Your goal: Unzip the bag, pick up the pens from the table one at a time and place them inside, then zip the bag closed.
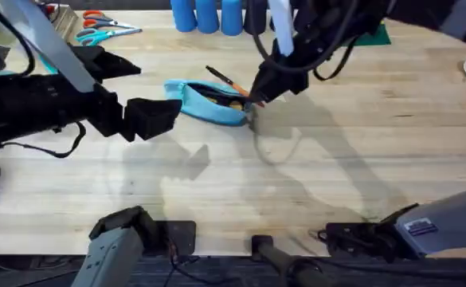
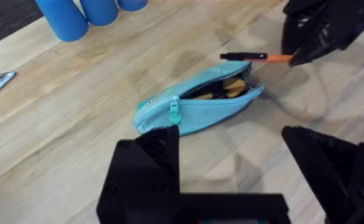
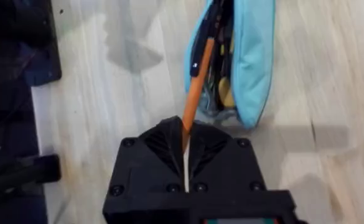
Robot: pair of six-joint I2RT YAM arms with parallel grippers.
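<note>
On the wooden table (image 1: 312,151), right fingers (image 3: 185,155) clamp a pen (image 3: 194,93); left fingers (image 2: 144,174) spread.

table (image 1: 312,183): pale wood planks, visible grain, smooth with a soft sheen
bag (image 2: 200,106): light blue cloth, soft and matt; teal plastic-looking zipper pull
pen (image 3: 194,93): slim orange barrel, smooth; black tip
right gripper (image 3: 185,146): black matt plastic, closed on the pen
left gripper (image 2: 231,165): black matt plastic, fingers apart, bag just beyond
cups (image 1: 207,14): blue, smooth, plastic-looking

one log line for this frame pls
right hand: shut on pen, over open bag | left hand: open, empty, beside bag
</note>
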